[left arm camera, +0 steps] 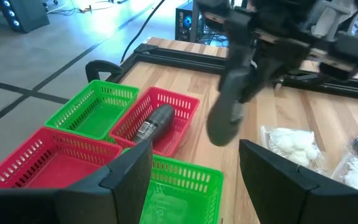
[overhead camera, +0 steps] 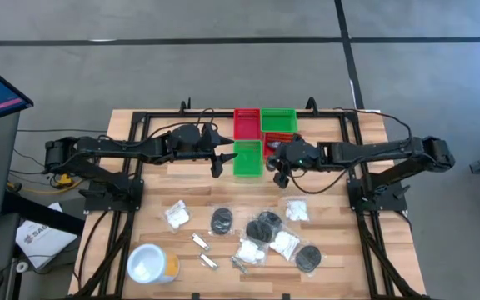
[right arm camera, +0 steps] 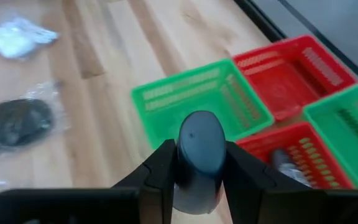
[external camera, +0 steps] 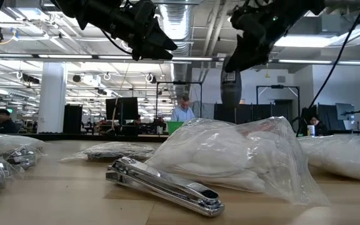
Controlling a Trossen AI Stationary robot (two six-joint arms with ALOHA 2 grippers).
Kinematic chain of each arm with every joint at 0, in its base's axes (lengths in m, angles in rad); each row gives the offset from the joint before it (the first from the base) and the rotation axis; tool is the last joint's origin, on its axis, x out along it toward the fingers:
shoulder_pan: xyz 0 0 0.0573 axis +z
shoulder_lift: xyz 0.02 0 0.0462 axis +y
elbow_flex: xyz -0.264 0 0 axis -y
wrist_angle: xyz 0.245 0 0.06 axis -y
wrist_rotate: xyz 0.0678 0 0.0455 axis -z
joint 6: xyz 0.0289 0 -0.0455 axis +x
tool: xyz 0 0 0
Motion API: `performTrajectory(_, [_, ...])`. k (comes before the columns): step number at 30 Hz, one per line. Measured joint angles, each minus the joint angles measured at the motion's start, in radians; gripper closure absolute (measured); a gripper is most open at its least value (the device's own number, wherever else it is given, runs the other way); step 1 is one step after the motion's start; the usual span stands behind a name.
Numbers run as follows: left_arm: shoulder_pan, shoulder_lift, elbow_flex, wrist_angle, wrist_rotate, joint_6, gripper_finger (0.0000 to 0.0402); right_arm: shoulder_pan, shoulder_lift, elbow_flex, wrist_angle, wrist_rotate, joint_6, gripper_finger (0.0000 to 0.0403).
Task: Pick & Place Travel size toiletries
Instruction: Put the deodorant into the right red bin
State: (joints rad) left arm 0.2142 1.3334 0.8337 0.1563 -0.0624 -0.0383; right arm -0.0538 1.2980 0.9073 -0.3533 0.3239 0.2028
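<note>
Flanking right tool [right arm camera: 197,163]: mesh bins [right arm camera: 204,102]

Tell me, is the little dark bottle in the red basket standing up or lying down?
Lying down. The dark grey bottle rests on its side along the bottom of the red basket, seen from the left wrist.

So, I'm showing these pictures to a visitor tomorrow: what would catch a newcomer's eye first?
Probably the four bright red and green bins clustered at the table's far middle, with both arms meeting over them. Next, the right hand shut on a small dark grey bottle above the bins, while a similar bottle already lies in a red bin; the left hand hangs open nearby. Then the white packets and black discs scattered across the near side.
</note>
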Motion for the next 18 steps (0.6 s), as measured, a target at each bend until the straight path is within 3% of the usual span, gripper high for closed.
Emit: performTrajectory(18, [0.000, 0.000, 0.000, 0.000, 0.000, 0.000, 0.0172, -0.174, 0.000, 0.000, 0.028, 0.017, -0.027, 0.0311])
